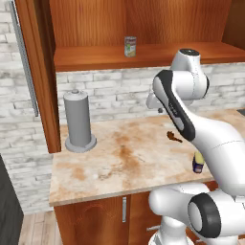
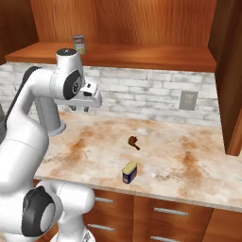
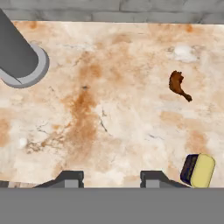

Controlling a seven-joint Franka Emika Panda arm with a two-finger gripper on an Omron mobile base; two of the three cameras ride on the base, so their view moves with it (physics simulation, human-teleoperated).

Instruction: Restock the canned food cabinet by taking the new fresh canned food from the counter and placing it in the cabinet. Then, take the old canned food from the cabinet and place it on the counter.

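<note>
The new fresh canned food [image 2: 129,172], dark blue with a yellow top, sits near the counter's [image 2: 189,165] front edge; it also appears at the lower right of the hand view [image 3: 198,170] and beside the arm [image 1: 198,162]. The old canned food [image 1: 130,46], silver with a green-and-white label, stands upright on the cabinet [image 1: 95,57] shelf [image 2: 79,45]. My gripper [image 3: 111,175] hangs open and empty above the counter [image 3: 122,109], pointing down, left of the blue can and well apart from it. From the right base it shows below the shelf [image 2: 79,108].
A tall grey cylinder on a round base [image 1: 79,122] stands at the counter's back left [image 3: 17,57]. A small brown scrap [image 3: 178,84] lies behind the blue can. The cabinet door with its long handle [image 1: 26,62] stands open at left. A wall outlet [image 2: 188,100] is at right.
</note>
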